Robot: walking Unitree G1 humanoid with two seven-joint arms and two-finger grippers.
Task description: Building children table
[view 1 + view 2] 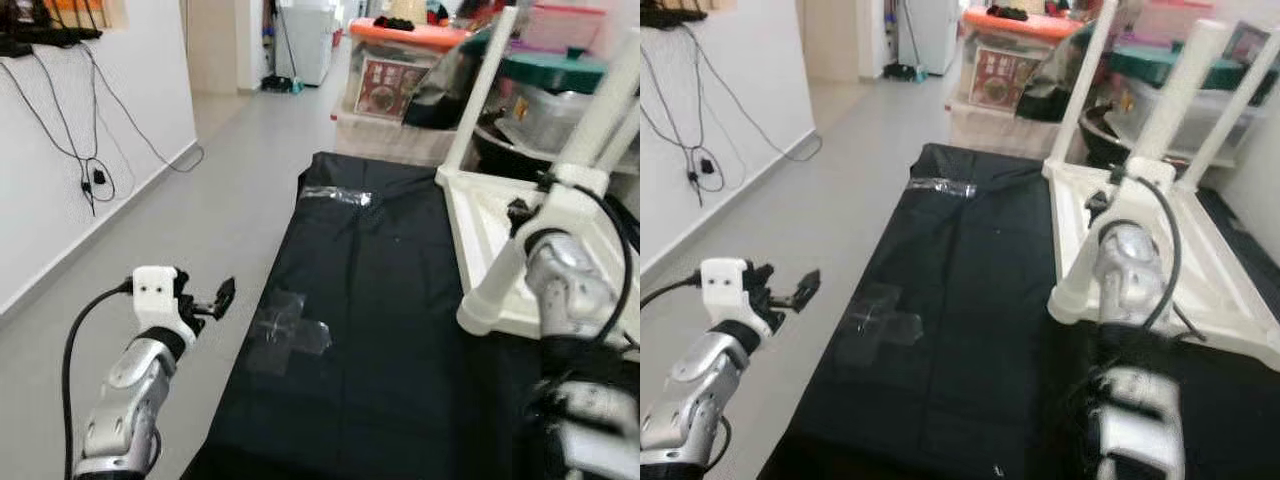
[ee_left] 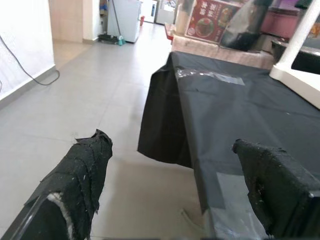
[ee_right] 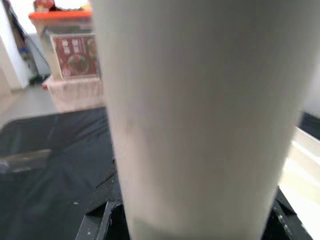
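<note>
Right gripper [image 3: 195, 220] clamped on white table leg [image 1: 505, 275] over black tabletop [image 1: 380, 330]; left gripper [image 2: 175, 185] spread wide above floor [image 1: 190, 240].

Clear tape patches [image 1: 288, 332] lie on a black cloth [image 1: 390, 330] covering the bench. Black cables [image 1: 88, 150] hang down the white wall. An orange-lidded storage box [image 1: 395, 70] stands beyond, on a pale pinkish box.
</note>
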